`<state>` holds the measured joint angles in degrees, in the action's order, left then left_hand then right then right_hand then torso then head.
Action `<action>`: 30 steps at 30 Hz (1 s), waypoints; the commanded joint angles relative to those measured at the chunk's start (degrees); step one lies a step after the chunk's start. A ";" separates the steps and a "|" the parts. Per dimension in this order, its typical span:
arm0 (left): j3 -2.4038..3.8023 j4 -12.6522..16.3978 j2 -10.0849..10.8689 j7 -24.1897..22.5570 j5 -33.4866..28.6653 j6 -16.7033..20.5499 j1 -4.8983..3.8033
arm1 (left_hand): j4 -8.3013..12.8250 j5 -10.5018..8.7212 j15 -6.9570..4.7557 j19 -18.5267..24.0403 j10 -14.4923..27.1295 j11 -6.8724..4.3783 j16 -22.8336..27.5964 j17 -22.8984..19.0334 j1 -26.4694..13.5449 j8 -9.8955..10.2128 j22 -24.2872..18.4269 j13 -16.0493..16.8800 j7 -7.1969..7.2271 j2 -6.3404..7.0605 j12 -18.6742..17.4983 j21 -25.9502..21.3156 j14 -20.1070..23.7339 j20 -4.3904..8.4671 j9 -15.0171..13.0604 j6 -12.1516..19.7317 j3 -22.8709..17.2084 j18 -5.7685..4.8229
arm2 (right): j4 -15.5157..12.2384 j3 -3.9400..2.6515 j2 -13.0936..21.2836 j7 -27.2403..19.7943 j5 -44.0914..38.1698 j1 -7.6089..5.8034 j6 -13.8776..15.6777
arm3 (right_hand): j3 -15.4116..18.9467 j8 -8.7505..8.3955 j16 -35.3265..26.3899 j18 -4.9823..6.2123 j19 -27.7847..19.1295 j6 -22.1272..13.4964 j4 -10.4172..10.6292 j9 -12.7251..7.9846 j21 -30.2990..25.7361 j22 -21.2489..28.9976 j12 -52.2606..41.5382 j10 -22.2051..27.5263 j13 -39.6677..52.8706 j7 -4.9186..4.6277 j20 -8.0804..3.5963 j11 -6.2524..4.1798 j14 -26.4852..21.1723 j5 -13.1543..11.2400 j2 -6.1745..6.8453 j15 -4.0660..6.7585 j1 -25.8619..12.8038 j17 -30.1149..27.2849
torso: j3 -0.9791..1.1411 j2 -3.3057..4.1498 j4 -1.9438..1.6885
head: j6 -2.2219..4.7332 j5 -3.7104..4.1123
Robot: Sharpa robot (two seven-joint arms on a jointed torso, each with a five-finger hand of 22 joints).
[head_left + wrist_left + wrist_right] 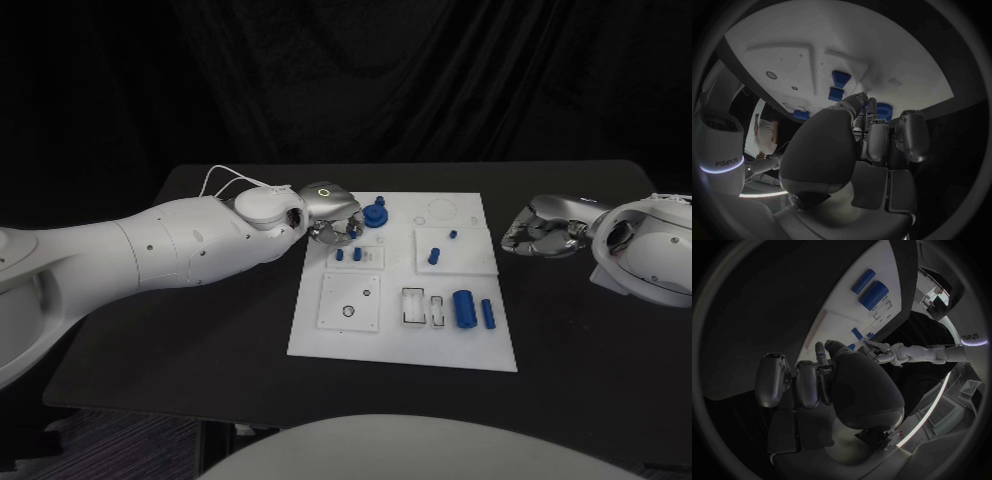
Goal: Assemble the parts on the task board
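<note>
Sitting in the middle of the black tabletop (216, 340) is the flat white task board (407, 338) with small blue parts (463, 308). The left hand (332, 214) curls beside a round blue disc (375, 214), holding something. The right hand (544, 229) rests curled by the board's edge.

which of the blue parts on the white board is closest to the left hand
The round blue disc at the task board's far left corner, right beside the left hand; other blue parts lie nearer the robot.

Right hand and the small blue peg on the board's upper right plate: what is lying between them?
Nothing lies there. In the head view, only bare white task board and black table separate the right hand from the small blue peg.
</note>
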<state>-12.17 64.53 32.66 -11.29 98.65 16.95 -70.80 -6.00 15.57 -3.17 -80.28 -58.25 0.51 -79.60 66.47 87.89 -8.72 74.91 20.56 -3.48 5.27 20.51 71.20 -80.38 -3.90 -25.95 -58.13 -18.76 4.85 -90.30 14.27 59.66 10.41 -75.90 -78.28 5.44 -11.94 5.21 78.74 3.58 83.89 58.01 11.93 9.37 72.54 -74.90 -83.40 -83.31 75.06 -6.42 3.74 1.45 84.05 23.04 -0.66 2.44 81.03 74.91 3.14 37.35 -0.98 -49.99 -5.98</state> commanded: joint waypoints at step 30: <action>0.02 -2.46 -2.01 0.25 0.09 -1.95 0.71 | 0.98 0.16 0.30 1.07 0.56 0.41 1.38 -1.90 -0.11 2.33 9.09 -0.40 0.06 -0.37 -2.29 -1.70 1.61 0.22 0.82 2.24 -0.75 -0.32 | 0.07 -0.03 -0.14 0.89 -0.10 0.15 -1.33 | -0.38 -0.05 -0.40 0.40 -0.15 0.31 -0.14 0.10 -0.26 -9.05 0.18 0.41 5.03 0.03 -0.15 0.16 2.54 0.25 -0.05 0.10 -0.26 0.12 | 0.02 -0.10 -0.03 | -0.01 0.06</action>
<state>-12.14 62.07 30.87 -11.14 98.62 16.39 -70.32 -5.36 15.96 -2.76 -79.63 -58.11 1.04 -78.52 64.60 87.89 -6.42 74.91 20.17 -3.39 5.26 18.36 69.76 -79.12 -3.70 -25.14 -56.19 -19.40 4.83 -90.21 14.27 59.49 10.42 -75.90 -78.28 4.71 -12.10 5.21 78.74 3.58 83.90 58.01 11.77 9.41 72.54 -74.90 -83.49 -83.31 75.06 -6.42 3.75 1.45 84.05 23.03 -0.66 2.44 81.03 74.91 3.16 37.22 -0.93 -49.99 -5.97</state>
